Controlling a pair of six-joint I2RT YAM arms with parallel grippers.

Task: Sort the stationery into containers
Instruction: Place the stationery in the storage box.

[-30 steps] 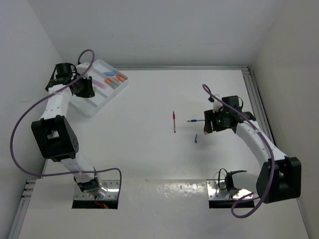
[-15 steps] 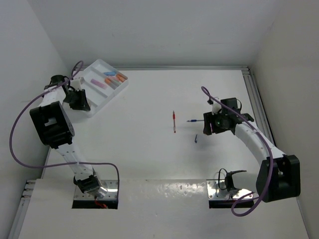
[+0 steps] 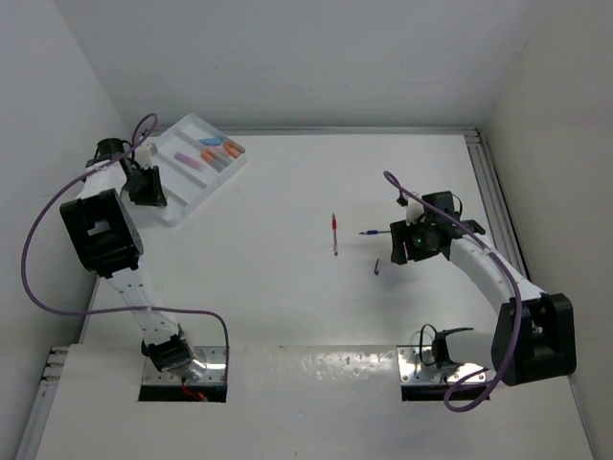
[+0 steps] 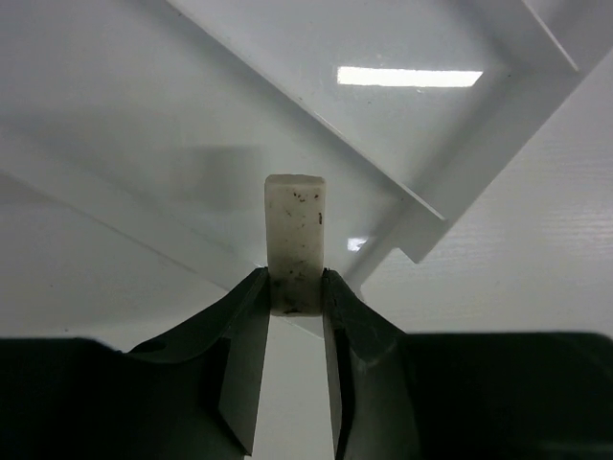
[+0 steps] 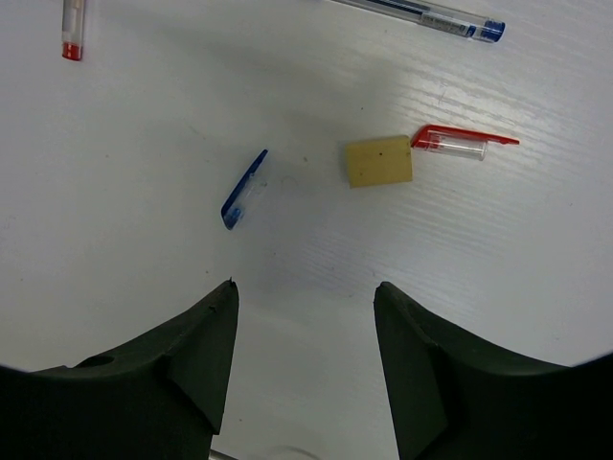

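1. In my right wrist view, the top edge cuts off the red pen [image 5: 71, 27], so I see only a red-tipped end. The blue pen [image 5: 431, 16] also loses one end there.
2. In my left wrist view, the fingers [image 4: 244, 331] cover the lower end of the eraser [image 4: 294, 225]. The tray [image 4: 421, 206] runs out of frame.
3. From above, the markers [image 3: 216, 153] are too small for me to count. The left gripper [image 3: 147, 190] hides the eraser it holds.

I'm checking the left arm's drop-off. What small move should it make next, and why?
Probably open the left gripper and let the white eraser fall. The eraser is pinched in the jaws and points down at a compartment of the white tray, just inside its corner. The height above the tray is hard to judge.
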